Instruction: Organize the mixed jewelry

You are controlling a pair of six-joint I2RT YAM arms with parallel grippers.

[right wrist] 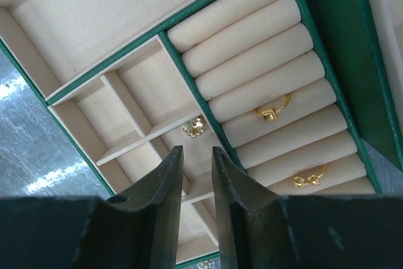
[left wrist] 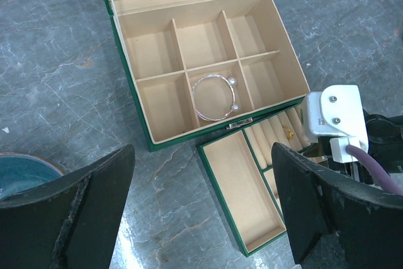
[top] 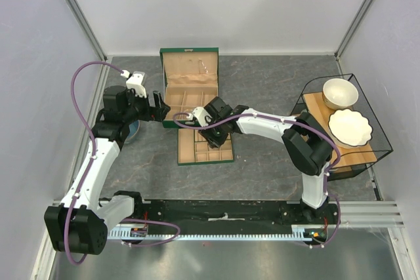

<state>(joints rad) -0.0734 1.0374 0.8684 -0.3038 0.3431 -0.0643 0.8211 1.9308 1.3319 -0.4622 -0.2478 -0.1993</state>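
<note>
Fingers (right wrist: 165,187) on the right gripper (right wrist: 196,153) sit a little apart with nothing between them. Just past them, at 12 o'clock, a tiny gold earring (right wrist: 194,127) lies in a small pocket of the tray (right wrist: 75,4). Two gold rings (right wrist: 272,113) sit in the soft rolls at 2 and 4 o'clock. The left gripper (left wrist: 203,155) is wide apart and empty. The silver bangle (left wrist: 214,97) lies in the green box (left wrist: 157,48) at its 12 o'clock. These bits look light, hard and slippery, so pinch the thin band gently.
</note>
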